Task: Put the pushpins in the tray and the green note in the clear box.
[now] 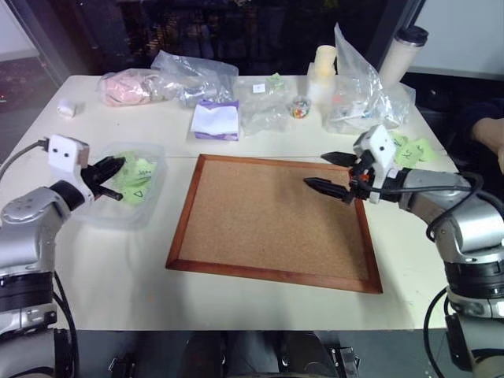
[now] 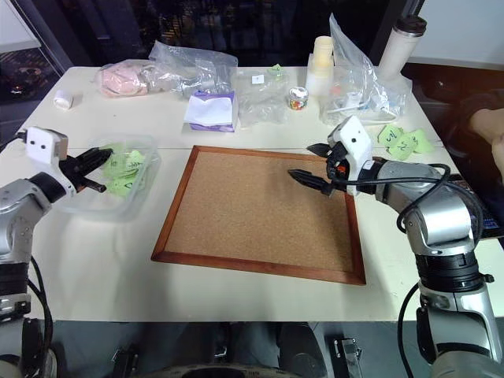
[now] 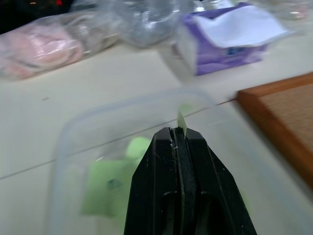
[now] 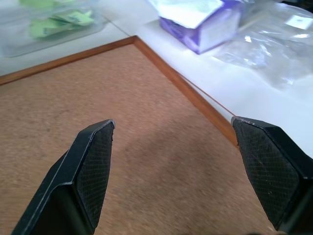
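The left hand [image 3: 178, 134] is held over the clear box [image 1: 153, 154] at the left side of the counter [image 1: 118, 260], fingers clenched on a thin sliver of the green note [image 3: 182, 123], which is seen edge-on sticking out of the tips in the left wrist view. Several other green notes [image 1: 134, 179] are lying inside the clear box; their scribbles cannot be read. The right hand [image 1: 329, 172] is held above the right part of the cork board [image 1: 268, 220], pointing left, its two fingers [image 4: 93, 166] spread wide and released, nothing between them. The cork board with its wooden frame is laid in the middle of the counter, surface bare. Just right of the right hand, more green notes [image 1: 411, 147] are scattered on the counter. At the far side a purple tissue pack [image 1: 216, 120] is placed, with clear plastic bags [image 1: 193, 77] around it, a pink item in a bag [image 1: 127, 87] at far left, a small jar of coloured bits [image 1: 299, 107], a stack of pale cups [image 1: 323, 69] and a tall tumbler [image 1: 400, 51] at far right. A small white object [image 1: 67, 108] is lying near the far left edge. A person's hand [image 1: 490, 135] is seen at the right edge.
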